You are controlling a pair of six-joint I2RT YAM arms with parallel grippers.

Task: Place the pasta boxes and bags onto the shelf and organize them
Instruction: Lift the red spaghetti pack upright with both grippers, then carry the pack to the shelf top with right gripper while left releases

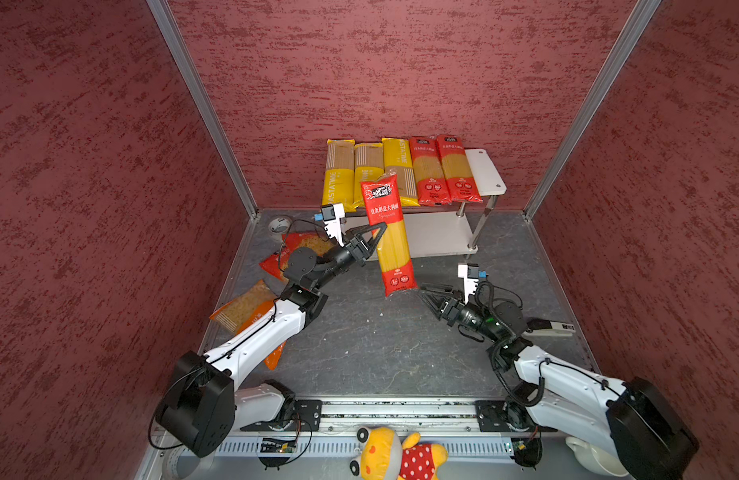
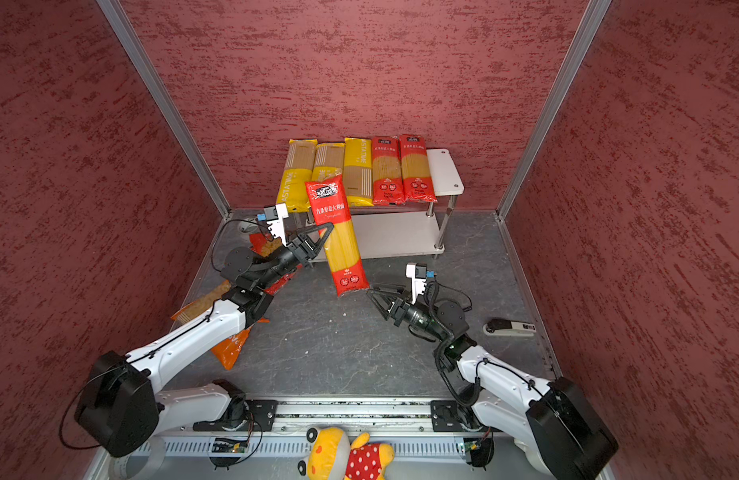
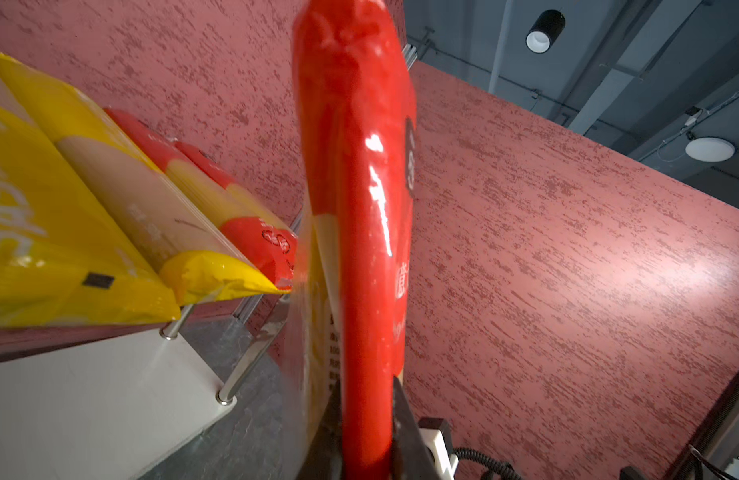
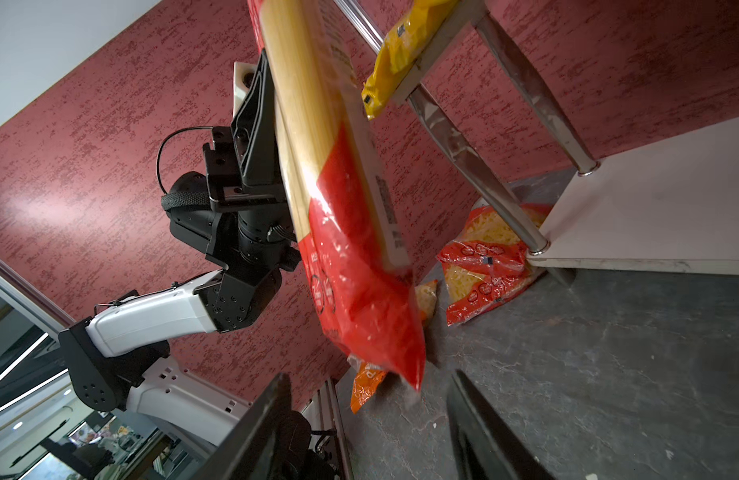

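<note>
Left claw (image 1: 378, 234) clamped across a red spaghetti pack (image 1: 395, 253); right claw (image 1: 422, 291) spread wide, nothing gripped.

The long, glossy film pack, red at both ends and clear over pale straight strands in the middle, is held tilted in the air before the shelf (image 1: 484, 166), with its lower end just beside the right claw. Five such packs are laid side by side on the white top board, which is carried on shiny chrome tubes: three yellow packs (image 1: 368, 166) and two red packs (image 1: 428, 170). On the grey veined bench (image 1: 380, 353), one crinkled orange bag (image 1: 243, 307) of short pasta is seen, and red bags (image 1: 295, 243) whose number cannot be told.
</note>
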